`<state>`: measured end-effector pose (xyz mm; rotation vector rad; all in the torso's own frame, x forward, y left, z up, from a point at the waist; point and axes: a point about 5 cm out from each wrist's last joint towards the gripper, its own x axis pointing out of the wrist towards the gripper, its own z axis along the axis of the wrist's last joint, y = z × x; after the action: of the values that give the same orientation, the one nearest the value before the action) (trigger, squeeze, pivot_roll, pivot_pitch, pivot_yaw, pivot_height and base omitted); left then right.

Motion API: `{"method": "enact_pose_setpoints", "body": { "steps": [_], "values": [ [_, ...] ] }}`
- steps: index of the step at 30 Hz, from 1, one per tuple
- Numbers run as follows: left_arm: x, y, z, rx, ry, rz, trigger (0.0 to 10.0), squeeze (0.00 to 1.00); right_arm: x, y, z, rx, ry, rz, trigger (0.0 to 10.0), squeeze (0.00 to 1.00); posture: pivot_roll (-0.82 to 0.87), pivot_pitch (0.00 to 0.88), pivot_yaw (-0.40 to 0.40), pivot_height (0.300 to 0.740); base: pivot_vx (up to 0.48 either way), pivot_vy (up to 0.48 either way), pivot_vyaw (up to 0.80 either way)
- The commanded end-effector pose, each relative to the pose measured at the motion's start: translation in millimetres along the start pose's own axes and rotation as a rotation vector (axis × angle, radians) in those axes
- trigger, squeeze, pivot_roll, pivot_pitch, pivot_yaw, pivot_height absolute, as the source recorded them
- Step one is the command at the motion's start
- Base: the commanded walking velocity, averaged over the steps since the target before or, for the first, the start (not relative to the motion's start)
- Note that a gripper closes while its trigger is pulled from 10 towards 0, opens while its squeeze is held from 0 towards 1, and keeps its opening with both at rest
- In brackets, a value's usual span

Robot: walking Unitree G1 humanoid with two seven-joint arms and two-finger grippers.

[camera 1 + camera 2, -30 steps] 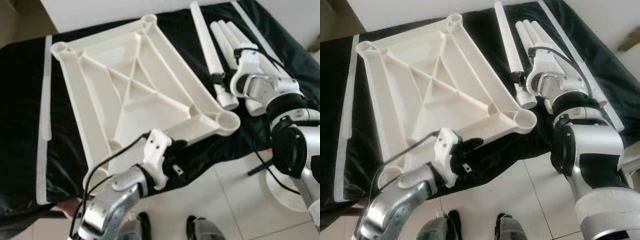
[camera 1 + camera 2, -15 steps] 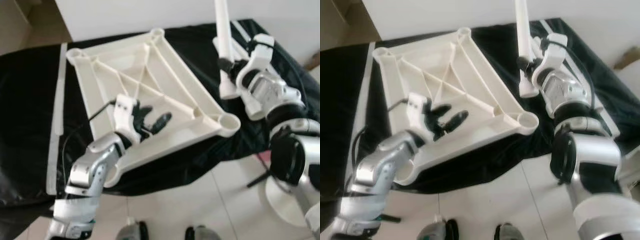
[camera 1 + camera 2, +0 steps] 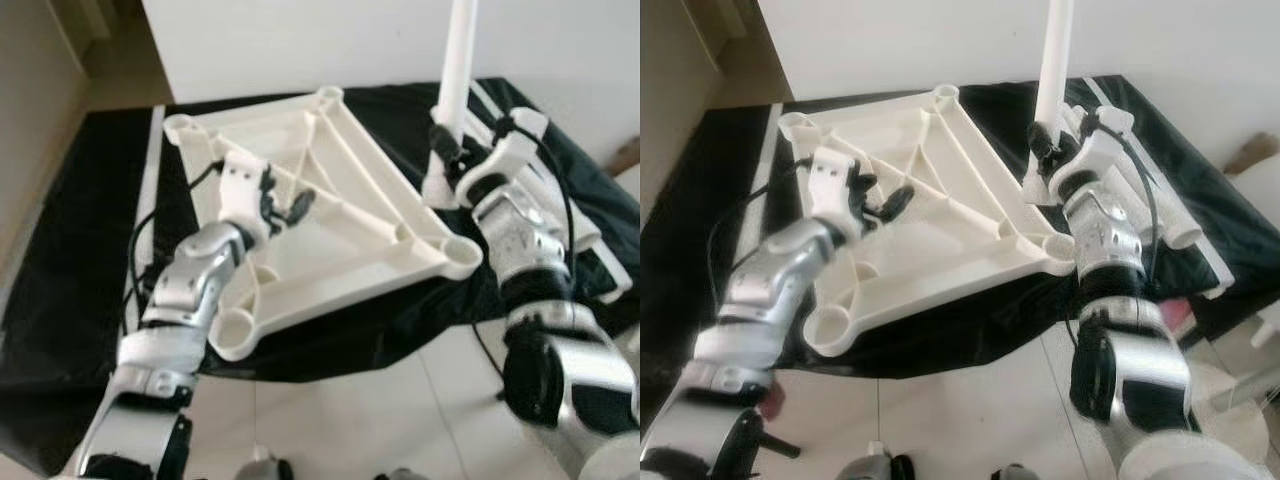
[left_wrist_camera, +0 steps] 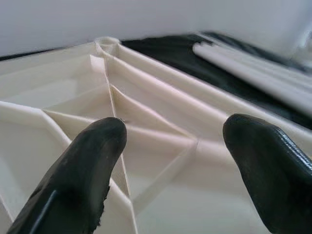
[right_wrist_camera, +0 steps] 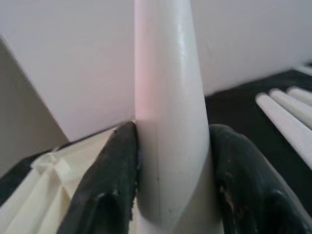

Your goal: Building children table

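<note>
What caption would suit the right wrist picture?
Right tool gripping a white table leg upright, spare legs lying on the black cloth behind.

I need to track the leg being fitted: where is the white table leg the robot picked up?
The table leg stands upright in the right claw, on the robot's right, just beyond the upturned tabletop near its right corner socket.

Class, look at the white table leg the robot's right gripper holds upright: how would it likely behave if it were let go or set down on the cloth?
The table leg is tall and narrow, so released upright it would probably topple. Being round and tapered, it may roll in a curve on the black cloth. It looks like stiff, fairly light plastic; the right gripper holds it straight.
</note>
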<state>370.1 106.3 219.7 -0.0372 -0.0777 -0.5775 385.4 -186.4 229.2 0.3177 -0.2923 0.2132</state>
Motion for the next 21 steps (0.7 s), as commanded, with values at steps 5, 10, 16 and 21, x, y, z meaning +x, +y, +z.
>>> {"method": "enact_pose_setpoints", "body": {
  "steps": [5,10,16,21],
  "values": [
    [10.7,0.3,8.3,-0.013,-0.031,0.007,10.0,0.00,-4.4,16.6,8.4,0.002,-0.090,0.075,10.0,0.00,0.03,0.000,0.034,0.740,0.000,0.000,0.00],
    [21.3,-3.8,17.5,-0.024,-0.064,-0.018,10.0,0.00,-12.8,31.6,3.6,-0.004,-0.099,0.126,10.0,0.00,0.03,0.000,0.038,0.740,0.000,0.000,0.00],
    [35.3,-14.5,34.5,-0.022,-0.099,-0.102,10.0,0.00,-30.8,70.1,-12.5,0.014,-0.080,0.320,10.0,0.00,0.05,0.000,0.033,0.740,0.000,0.000,0.00],
    [41.5,-17.2,44.2,0.008,-0.109,-0.132,10.0,0.00,-36.7,85.0,-20.1,0.009,-0.057,0.393,10.0,0.00,0.05,0.000,0.036,0.740,0.000,0.000,0.00]
  ]
}}
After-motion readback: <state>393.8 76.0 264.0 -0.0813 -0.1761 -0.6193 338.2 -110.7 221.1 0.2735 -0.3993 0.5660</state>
